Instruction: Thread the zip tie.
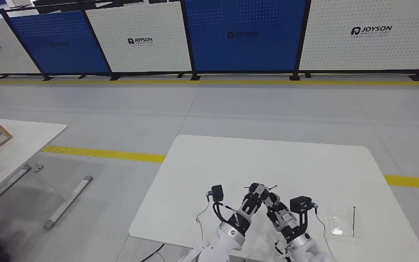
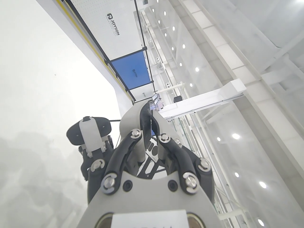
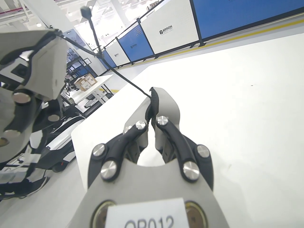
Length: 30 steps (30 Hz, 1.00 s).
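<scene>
I see the white work table (image 1: pixel 275 164) with rounded corners, standing on a pale grey floor (image 1: pixel 196 111). A yellow floor line (image 1: pixel 105 154) runs past its far edge. Perforated partition panels in black frames close the far side, with blue panels (image 1: pixel 245 33) alternating with white panels (image 1: pixel 137 36). A second white table (image 1: pixel 26 141) stands well apart at the left. In the right wrist view, cardboard boxes (image 3: pixel 86 81) rest on a white desk (image 3: pixel 104 78). Overhead I note round ceiling lights (image 2: pixel 235 136) and white beams (image 2: pixel 234 88).

Factory hall: pegboard partitions (image 1: pixel 245 33), floor tape (image 1: pixel 105 154).
</scene>
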Available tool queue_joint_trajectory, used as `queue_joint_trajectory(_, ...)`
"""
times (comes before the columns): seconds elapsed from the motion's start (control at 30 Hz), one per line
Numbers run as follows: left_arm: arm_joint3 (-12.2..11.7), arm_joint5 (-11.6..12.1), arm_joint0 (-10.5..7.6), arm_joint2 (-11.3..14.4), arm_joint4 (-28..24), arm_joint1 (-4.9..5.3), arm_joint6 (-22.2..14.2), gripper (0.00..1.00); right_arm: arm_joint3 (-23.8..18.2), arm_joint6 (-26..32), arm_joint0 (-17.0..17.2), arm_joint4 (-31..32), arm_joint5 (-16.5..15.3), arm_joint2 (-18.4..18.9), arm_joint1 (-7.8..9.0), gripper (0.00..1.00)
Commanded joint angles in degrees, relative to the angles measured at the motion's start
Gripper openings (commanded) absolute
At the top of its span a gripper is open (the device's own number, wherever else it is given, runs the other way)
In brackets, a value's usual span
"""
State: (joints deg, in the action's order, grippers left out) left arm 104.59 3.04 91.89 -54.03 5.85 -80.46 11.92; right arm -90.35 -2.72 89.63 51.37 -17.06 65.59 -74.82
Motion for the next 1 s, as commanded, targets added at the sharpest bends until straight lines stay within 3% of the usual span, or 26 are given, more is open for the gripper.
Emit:
queue_joint_trajectory(0.0,0.18,0.13,0.2,-0.07,0.07,0.05,-0.01,0.0,0.03,-0.02,-0.02,0.03,0.0,-0.03,0.01,0.0)
queue_joint_trajectory(0.97,2.82,2.13,2.65,0.06,2.09,0.7,-0.02,0.0,1.32,-0.61,-0.81,0.35,0.53,-0.94,-0.01,0.0)
